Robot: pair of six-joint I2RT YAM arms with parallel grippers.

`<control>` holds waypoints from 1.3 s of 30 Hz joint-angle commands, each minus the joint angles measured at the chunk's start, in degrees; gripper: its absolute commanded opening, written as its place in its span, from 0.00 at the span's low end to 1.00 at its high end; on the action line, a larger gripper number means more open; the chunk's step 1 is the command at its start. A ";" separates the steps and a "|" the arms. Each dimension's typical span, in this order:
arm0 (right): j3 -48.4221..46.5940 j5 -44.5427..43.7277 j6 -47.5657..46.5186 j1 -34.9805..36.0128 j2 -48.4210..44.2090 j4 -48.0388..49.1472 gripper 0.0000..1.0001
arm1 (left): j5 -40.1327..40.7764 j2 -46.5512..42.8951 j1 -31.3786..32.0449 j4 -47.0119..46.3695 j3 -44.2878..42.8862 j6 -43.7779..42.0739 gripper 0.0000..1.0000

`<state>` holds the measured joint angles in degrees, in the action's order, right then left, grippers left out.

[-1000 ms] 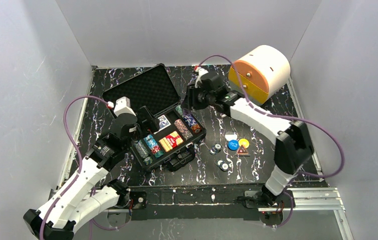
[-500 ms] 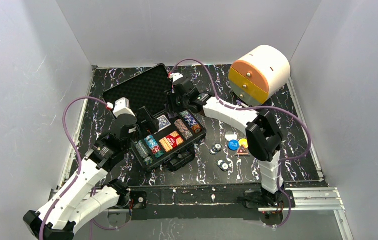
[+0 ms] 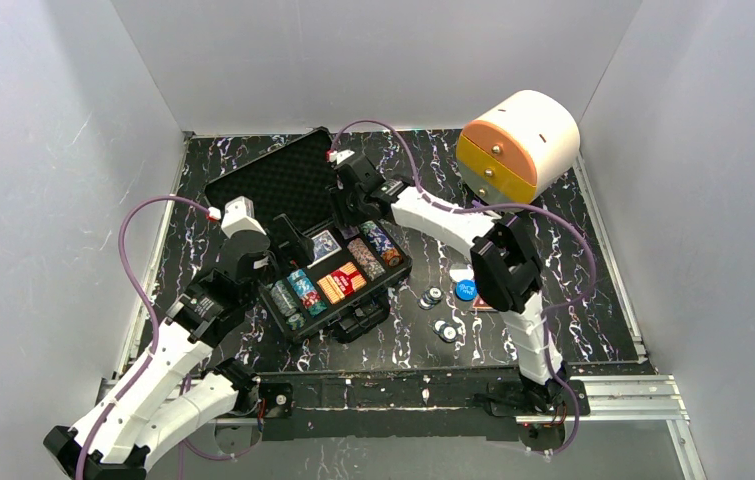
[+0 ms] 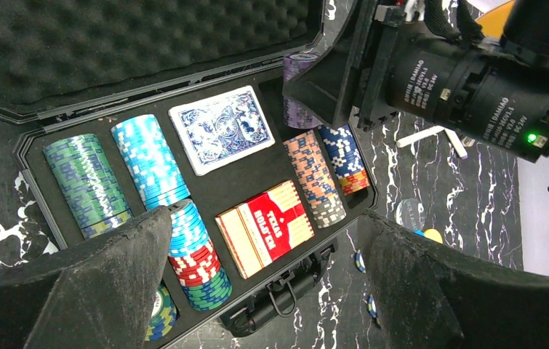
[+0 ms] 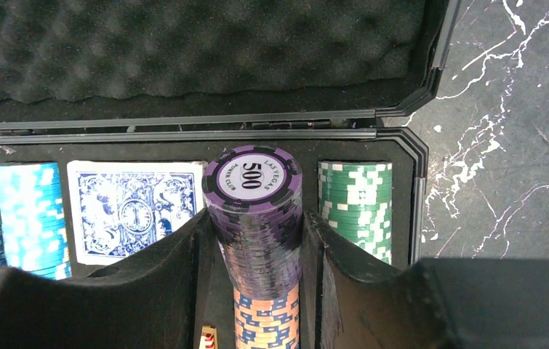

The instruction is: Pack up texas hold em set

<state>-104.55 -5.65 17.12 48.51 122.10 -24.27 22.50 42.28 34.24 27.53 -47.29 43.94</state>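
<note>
White walls (image 3: 373,60) box in a black, white-veined table (image 3: 573,230), where the poker case (image 3: 283,180) lies open left of centre, with its foam lid laid back toward the rear and its tray toward your arms. Your right arm reaches across from the right. Your right gripper (image 5: 255,222) is clamped on a purple chip stack (image 5: 251,177), one finger pressed against each side, and the top chip, marked 500, faces the wrist camera. The stack sits at the far end of the tray, in line with an orange chip row (image 5: 265,320). It is flanked by the blue-backed card deck (image 5: 134,207) and a green-and-white chip row (image 5: 355,203). Whether it already rests in its slot you cannot tell.

Your left gripper (image 4: 264,222) hangs over the left end of the tray, jaws spread wide and nothing between them. Beneath it the tray shows a green chip row (image 4: 86,182), a pale blue chip row (image 4: 147,160), a mixed chip row (image 4: 197,258) of blue, red and green, and a red card box (image 4: 267,227) beside the orange chips. The case handle (image 4: 278,309) lies at the near edge.

On the table right of the case lie loose chips (image 3: 435,297) and a blue button (image 3: 465,291), just beside your right arm's elbow. A cream-and-orange round drawer box (image 3: 518,145) stands at the back right, well apart from the case.
</note>
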 commanded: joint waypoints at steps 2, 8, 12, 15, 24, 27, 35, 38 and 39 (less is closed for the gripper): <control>-9.18 0.33 -1.65 0.16 2.93 -7.09 0.40 | 2.01 -0.27 -0.05 1.39 0.79 0.40 0.97; -12.40 1.58 -1.97 0.18 5.78 -12.00 0.41 | 2.01 -0.22 -0.05 1.39 0.79 0.50 0.97; -15.44 1.83 -2.01 0.16 7.17 -15.61 0.41 | 2.02 -0.27 -0.05 1.60 0.88 0.49 0.97; -17.56 2.18 -2.22 0.18 8.05 -18.00 0.42 | 2.02 -0.27 -0.05 1.60 0.88 0.56 0.97; -18.74 8.08 -2.05 0.17 10.42 -23.85 0.42 | 2.10 -0.64 -0.05 1.62 0.79 0.51 0.97; -21.47 8.26 -1.92 0.18 11.85 -26.48 0.42 | 2.10 -0.86 -0.05 1.73 0.88 0.40 0.97; -19.68 7.15 -0.77 0.31 12.53 -27.15 0.42 | 2.24 -0.86 -0.05 1.72 1.04 0.12 0.97; -18.79 6.41 -0.56 0.33 12.00 -26.01 0.46 | 2.13 -0.88 -0.05 1.71 1.21 0.25 0.97; -18.99 6.32 -0.57 0.35 12.08 -26.00 0.47 | 2.11 -0.89 -0.05 1.72 1.27 0.21 0.97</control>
<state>-125.27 -0.45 15.77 48.21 134.98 -44.77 23.00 42.15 34.24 28.47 -46.50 44.12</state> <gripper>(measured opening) 0.511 0.967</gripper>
